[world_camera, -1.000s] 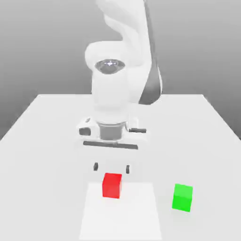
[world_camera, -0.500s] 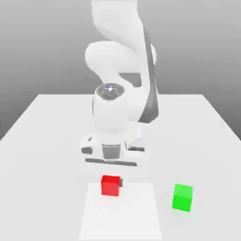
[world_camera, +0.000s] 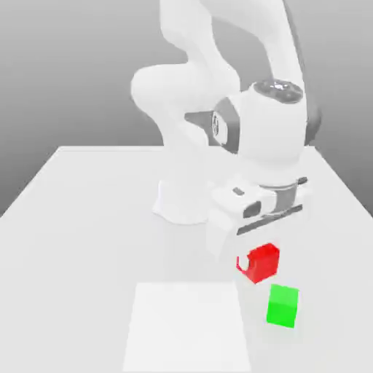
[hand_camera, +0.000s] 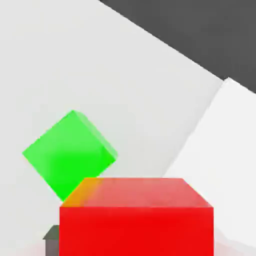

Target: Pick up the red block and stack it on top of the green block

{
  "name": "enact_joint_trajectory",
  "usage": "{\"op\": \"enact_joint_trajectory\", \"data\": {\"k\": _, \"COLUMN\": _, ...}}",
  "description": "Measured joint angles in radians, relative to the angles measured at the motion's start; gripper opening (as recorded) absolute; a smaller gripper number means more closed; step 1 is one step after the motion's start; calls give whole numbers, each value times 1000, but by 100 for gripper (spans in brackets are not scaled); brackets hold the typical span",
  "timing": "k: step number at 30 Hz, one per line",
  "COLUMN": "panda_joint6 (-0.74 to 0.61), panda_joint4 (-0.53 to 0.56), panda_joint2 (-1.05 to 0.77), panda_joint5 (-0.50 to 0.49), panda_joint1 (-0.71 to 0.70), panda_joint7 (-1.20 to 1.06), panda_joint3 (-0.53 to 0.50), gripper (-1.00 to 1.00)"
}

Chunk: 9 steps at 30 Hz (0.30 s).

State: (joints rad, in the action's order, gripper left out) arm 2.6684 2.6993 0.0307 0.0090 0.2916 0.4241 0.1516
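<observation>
1. Exterior view, lower left of centre: a pale square patch (world_camera: 188,326) lies flat on the white table (world_camera: 65,218), nothing on it.
2. Centre to upper right: the white Panda arm (world_camera: 255,131) bends down from the top of the frame, wrist tilted, hand low at centre-right.
3. Just right of centre, lower half: the gripper (world_camera: 255,264) is closed on the red block (world_camera: 261,262), holding it clear of the table. The block looks tilted, and a white finger (world_camera: 240,262) shows against its left face.
4. Lower right: the green block (world_camera: 283,305) sits on the table, just below and slightly right of the red block. The two do not touch; a small gap shows between them. It is just off the patch's right edge.
5. Hand view, left of centre: the green block (hand_camera: 69,152) appears as a rotated cube on the white table (hand_camera: 100,65), partly covered at its lower corner by the red block.
6. Hand view, bottom centre: the red block (hand_camera: 136,220) is large and close, with a dark finger tip (hand_camera: 51,234) at its lower left side.
7. Hand view, right side: the brighter patch (hand_camera: 225,150) runs diagonally, with dark background in the upper right corner.
</observation>
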Motion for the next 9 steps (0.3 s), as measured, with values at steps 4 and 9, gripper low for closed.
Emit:
{"op": "enact_joint_trajectory", "data": {"k": 4, "panda_joint6": 110, "panda_joint4": -16, "panda_joint2": -128, "panda_joint5": -47, "panda_joint1": 13, "panda_joint7": 12, "panda_joint3": -20, "gripper": -100}}
{"op": "enact_joint_trajectory", "data": {"k": 9, "panda_joint6": 165, "panda_joint4": -20, "panda_joint2": -187, "panda_joint5": -71, "panda_joint1": 20, "panda_joint7": 28, "panda_joint3": -33, "gripper": 100}}
